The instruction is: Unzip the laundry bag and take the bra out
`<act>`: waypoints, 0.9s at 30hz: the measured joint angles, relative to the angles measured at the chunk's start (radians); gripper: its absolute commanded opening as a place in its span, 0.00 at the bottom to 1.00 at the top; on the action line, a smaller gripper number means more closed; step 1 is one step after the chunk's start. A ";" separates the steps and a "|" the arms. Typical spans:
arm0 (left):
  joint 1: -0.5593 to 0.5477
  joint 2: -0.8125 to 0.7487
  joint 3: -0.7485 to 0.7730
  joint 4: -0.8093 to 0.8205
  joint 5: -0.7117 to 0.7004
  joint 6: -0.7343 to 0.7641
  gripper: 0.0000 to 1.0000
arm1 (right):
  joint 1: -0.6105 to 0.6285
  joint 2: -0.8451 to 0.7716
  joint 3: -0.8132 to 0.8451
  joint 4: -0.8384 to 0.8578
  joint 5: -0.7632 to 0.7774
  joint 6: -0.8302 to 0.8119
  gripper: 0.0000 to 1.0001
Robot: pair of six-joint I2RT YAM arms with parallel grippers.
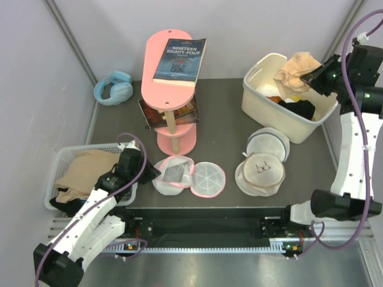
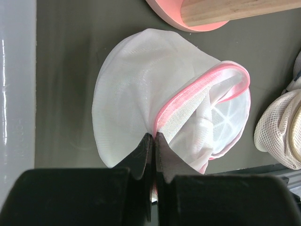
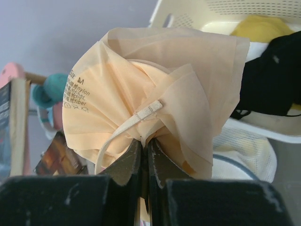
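The laundry bag [image 1: 187, 176], white mesh with pink trim, lies open and flattened on the table front centre. It also shows in the left wrist view [image 2: 155, 94], its pink zipper band [image 2: 197, 94] gaping. My left gripper [image 2: 154, 136] is shut on the bag's pink edge; in the top view my left gripper [image 1: 151, 173] sits at the bag's left side. My right gripper [image 3: 146, 143] is shut on the beige bra [image 3: 150, 94]. In the top view my right gripper [image 1: 312, 76] holds the bra [image 1: 297, 69] above the cream basket [image 1: 263, 98] at the back right.
A white mesh bag with a beige rim and bra icon [image 1: 260, 172] lies right of the laundry bag, another mesh bag [image 1: 269, 142] behind it. A pink stool [image 1: 173, 78] carries a book. A white basket with clothes [image 1: 60, 173] is at left. Blue earmuffs [image 1: 114, 88] lie back left.
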 measured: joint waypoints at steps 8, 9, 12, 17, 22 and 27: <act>0.000 0.021 0.000 0.001 -0.004 -0.009 0.00 | -0.103 0.124 0.000 0.002 0.044 -0.004 0.18; 0.000 0.026 0.000 0.001 -0.004 -0.008 0.00 | -0.106 0.130 0.000 0.002 0.051 -0.004 0.29; 0.000 0.040 0.000 0.002 -0.004 -0.008 0.00 | -0.111 0.145 0.002 0.001 0.080 -0.007 0.78; 0.000 0.045 0.000 0.004 -0.006 -0.008 0.00 | -0.116 0.157 0.014 -0.003 0.127 -0.025 1.00; 0.000 0.046 0.000 0.004 -0.006 -0.007 0.00 | -0.117 0.163 0.039 -0.011 0.158 -0.039 1.00; 0.000 0.040 0.000 0.003 -0.005 -0.002 0.00 | -0.060 0.091 -0.060 0.050 0.170 -0.048 1.00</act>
